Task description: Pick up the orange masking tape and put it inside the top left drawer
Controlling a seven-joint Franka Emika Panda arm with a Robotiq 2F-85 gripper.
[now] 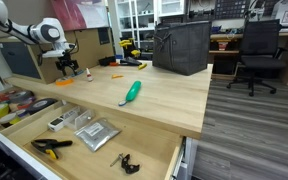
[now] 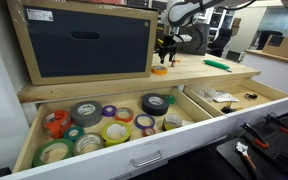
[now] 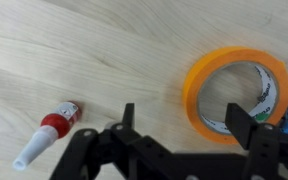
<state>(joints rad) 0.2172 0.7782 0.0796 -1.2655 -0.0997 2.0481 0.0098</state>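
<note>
The orange masking tape (image 1: 64,83) lies flat on the light-wood tabletop at its far end, and shows in the other exterior view (image 2: 159,70) too. My gripper (image 1: 67,66) hangs just above it (image 2: 165,48). In the wrist view the gripper (image 3: 184,120) is open and empty. One finger is over the hole of the orange roll (image 3: 234,56) and the other is outside its left wall. The top left drawer (image 2: 29,140) is pulled open and holds several tape rolls. It also shows as a tray of clutter in an exterior view (image 1: 9,105).
A small red bottle with a white nozzle (image 3: 54,130) stands beside the tape. A teal-handled tool (image 1: 132,92) lies mid-table. The larger open drawer (image 1: 169,160) holds a silver foil pouch (image 1: 96,131) and a yellow-and-black clamp (image 1: 51,146). A dark box (image 1: 181,47) stands at the back.
</note>
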